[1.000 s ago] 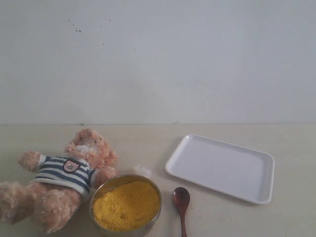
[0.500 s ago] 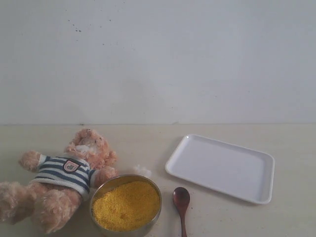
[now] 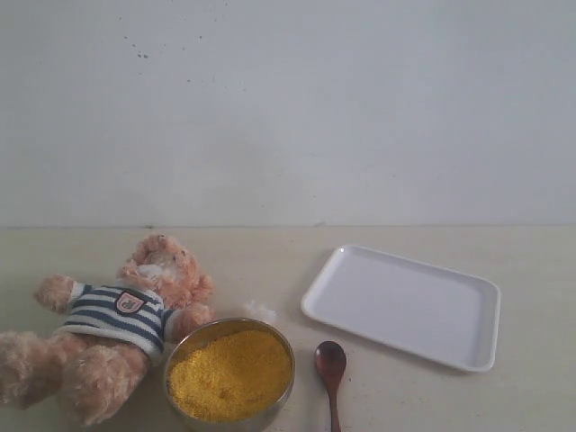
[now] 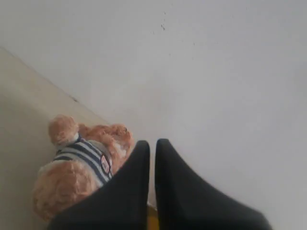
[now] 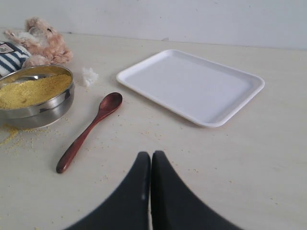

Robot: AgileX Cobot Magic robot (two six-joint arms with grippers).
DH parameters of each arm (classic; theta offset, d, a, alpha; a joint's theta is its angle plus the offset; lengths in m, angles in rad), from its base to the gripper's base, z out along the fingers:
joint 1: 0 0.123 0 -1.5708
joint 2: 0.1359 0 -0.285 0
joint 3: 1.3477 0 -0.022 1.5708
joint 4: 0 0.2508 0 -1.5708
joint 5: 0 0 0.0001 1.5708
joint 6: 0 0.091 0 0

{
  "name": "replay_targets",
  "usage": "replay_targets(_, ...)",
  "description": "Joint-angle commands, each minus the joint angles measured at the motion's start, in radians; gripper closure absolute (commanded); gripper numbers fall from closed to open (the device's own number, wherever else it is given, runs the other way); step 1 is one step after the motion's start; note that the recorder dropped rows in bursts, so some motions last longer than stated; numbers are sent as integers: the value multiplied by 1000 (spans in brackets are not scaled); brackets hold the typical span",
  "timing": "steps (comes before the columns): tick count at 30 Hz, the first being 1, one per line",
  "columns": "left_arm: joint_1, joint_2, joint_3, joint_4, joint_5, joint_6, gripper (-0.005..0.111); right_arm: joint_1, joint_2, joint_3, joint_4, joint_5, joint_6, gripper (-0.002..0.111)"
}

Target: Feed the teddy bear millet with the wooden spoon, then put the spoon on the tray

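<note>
Right gripper [image 5: 150,155] still closed, wooden spoon [image 3: 330,367] unmoved

Over the last second, nothing shows any change in the exterior view. The teddy bear [image 3: 117,315], the millet [image 3: 230,373] in its bowl [image 3: 270,409], the wooden spoon [image 3: 330,364] and the tray [image 3: 400,306] lie on the counter [image 3: 270,261] in the same spots and poses as in both earlier pictures. The wrist views have no earlier picture to compare against.

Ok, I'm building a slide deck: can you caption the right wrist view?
Shut right hand faces the wooden spoon, lying untouched between the bowl of millet and the tray.
</note>
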Motion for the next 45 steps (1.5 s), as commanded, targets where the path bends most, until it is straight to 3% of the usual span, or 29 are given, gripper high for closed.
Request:
replay_targets(1,-114,203,-150,11,123,189,103,1,-5,0,-3,-4,0,108)
replay_targets(5,-146,519,-332,22,298,332,103,1,-5,0,-3,-4,0,108)
replay_targets(10,-136,861,-555,22,334,557,103,1,-5,0,-3,-4,0,108)
replay_targets(18,23,1218,-906,-27,568,836,103,1,-5,0,-3,-4,0,108)
replay_targets(22,126,1319,-934,-233,580,1035,103,1,-5,0,-3,-4,0,108)
replay_targets(27,246,1414,-914,-821,614,1533,103,1,-5,0,-3,-4,0,108)
replay_targets(29,276,1455,-914,-898,656,1615,103,1,-5,0,-3,-4,0,108)
replay_targets(36,334,1593,-914,-919,723,1672,101,1,-5,0,-3,-4,0,108)
replay_targets(40,334,1637,-914,-944,718,1712,80,1,-5,0,-3,-4,0,108)
replay_targets(45,334,1685,-914,-971,654,1718,29,1,-5,0,-3,-4,0,108)
